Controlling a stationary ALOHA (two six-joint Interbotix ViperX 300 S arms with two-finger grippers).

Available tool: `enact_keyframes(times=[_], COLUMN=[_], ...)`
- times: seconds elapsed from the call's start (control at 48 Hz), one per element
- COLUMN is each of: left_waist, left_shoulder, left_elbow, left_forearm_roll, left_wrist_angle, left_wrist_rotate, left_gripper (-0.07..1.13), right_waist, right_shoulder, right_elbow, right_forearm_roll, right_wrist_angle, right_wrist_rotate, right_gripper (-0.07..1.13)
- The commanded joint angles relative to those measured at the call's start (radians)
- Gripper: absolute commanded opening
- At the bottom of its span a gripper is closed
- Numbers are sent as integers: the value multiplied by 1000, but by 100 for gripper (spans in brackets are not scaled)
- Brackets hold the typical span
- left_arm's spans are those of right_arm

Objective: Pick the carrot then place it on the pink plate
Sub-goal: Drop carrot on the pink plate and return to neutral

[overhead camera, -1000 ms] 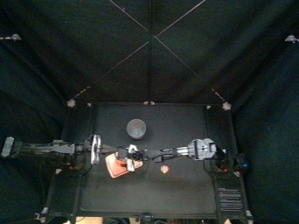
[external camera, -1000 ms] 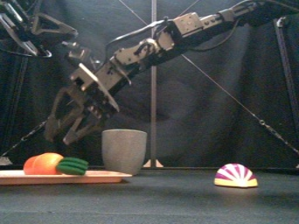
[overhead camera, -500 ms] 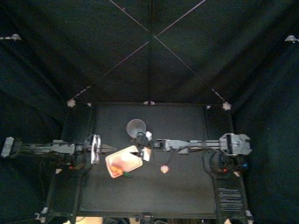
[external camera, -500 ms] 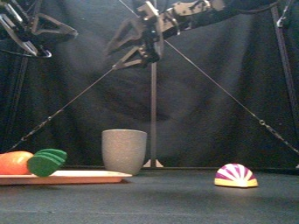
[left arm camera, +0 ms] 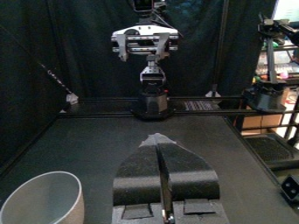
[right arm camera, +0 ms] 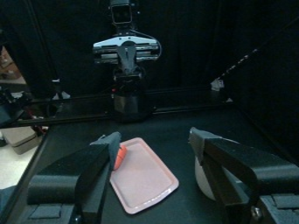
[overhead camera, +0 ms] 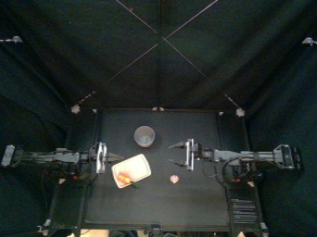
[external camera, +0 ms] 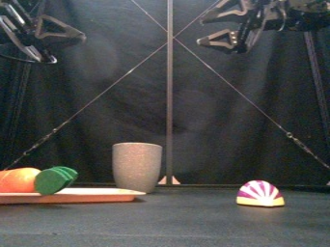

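The carrot (external camera: 18, 179) lies on the tray (external camera: 91, 195) at the table's (overhead camera: 198, 199) left side. Its orange body is at the tray's left end, and its green end points to the right and toward the front. From above, the carrot (overhead camera: 125, 172) shows as an orange patch on the tray (overhead camera: 139, 165).

The right gripper (external camera: 210, 27) hangs high above the table, up and to the right of the carrot and well apart from it. Its jaws are spread and hold nothing. Its wrist view looks down between those jaws (right arm camera: 156, 137) onto the tray (right arm camera: 146, 175). There the carrot (right arm camera: 121, 155) peeks out at the tray's edge, partly hidden by one jaw.

From above, the right gripper (overhead camera: 183, 153) is to the right of the tray, with the cup (overhead camera: 145, 136) behind the tray. A striped toy (external camera: 261, 193) sits on the table to the right, apart from both tray and cup.

The left gripper (left arm camera: 160, 142) rests raised at the left of the table, jaws pressed together on nothing, with the cup (left arm camera: 41, 199) near it.
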Motion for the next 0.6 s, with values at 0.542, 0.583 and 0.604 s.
enact_keyframes(times=[0.542, 0.583, 0.604], left_waist=[5, 5, 5], left_shoulder=[3, 3, 3], left_elbow=[-14, -14, -14], left_forearm_roll=[2, 2, 2], left_wrist_angle=[-6, -6, -6], left_wrist_rotate=[2, 2, 2], left_gripper=[-3, -3, -3], right_waist=[35, 34, 34], right_shoulder=[-305, -305, -304], right_elbow=[250, 250, 252], right_forearm_roll=[21, 20, 20], right_wrist_angle=[-49, -49, -49], right_wrist_rotate=[0, -2, -2], right_gripper=[97, 97, 97])
